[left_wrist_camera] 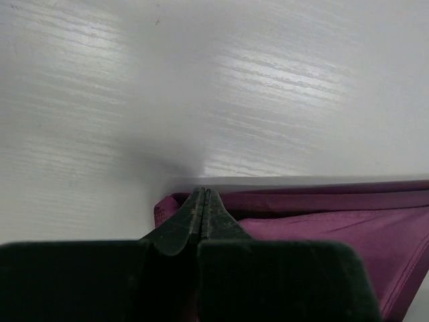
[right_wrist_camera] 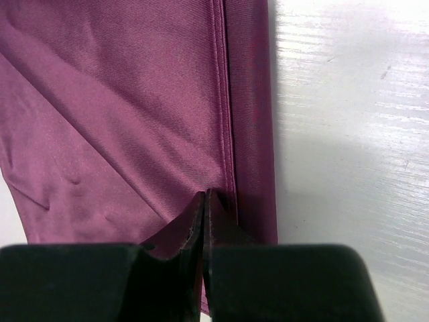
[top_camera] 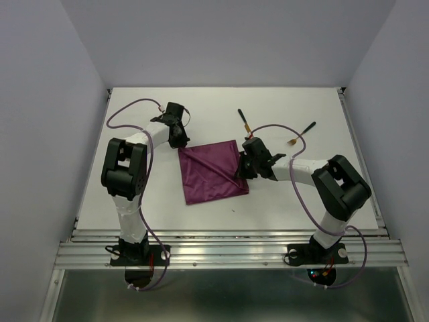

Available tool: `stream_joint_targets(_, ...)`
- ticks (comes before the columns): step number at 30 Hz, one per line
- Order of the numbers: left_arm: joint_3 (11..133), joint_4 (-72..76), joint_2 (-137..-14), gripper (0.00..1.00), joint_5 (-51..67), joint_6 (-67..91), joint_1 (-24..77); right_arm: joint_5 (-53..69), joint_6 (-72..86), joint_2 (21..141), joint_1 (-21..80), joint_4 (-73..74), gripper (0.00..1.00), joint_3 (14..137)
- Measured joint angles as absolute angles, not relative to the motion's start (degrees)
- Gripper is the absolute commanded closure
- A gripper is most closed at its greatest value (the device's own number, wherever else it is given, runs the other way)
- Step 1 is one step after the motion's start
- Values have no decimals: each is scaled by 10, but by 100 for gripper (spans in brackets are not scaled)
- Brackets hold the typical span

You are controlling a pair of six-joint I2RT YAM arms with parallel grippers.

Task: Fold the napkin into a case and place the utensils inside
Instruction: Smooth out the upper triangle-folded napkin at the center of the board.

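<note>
Napkin (top_camera: 213,171): lay flat and folded into layers at mid-table, turned slightly askew, with one crease running across it; not yet folded into a case.
Left gripper (top_camera: 179,141): sat at the napkin's far left corner; in the wrist view, fingers (left_wrist_camera: 191,218) pressed together with a fold of cloth caught at their tips.
Right gripper (top_camera: 242,171): sat on the napkin's right edge, about midway along; in the wrist view, fingers (right_wrist_camera: 194,221) closed tight on the hemmed border.
Left-hand utensil (top_camera: 244,123): lay on the table beyond the napkin's far right corner, gold end pointing toward the right wrist, near it, apart from the cloth.
Right-hand utensil (top_camera: 301,133): lay farther right, well apart from the napkin, gold end just beside the right arm's purple cable (top_camera: 278,127).
In the way: right wrist and its cable loop stood between napkin and both utensils.
Table (top_camera: 201,100): white; bare surface showed beyond the napkin, to its near side, and at the near right.
Edges: grey walls (top_camera: 40,100) rose close on the left, far and right sides; metal rail (top_camera: 228,236) ran along the near edge.
</note>
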State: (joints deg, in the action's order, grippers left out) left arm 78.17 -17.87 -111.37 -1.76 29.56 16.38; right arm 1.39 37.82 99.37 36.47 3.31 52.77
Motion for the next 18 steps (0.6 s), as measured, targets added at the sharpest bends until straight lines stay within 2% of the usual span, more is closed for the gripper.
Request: stream_joint_targets(18,773,-177,-1114,99,-30,293,160,13,384,998,365,25,97,528)
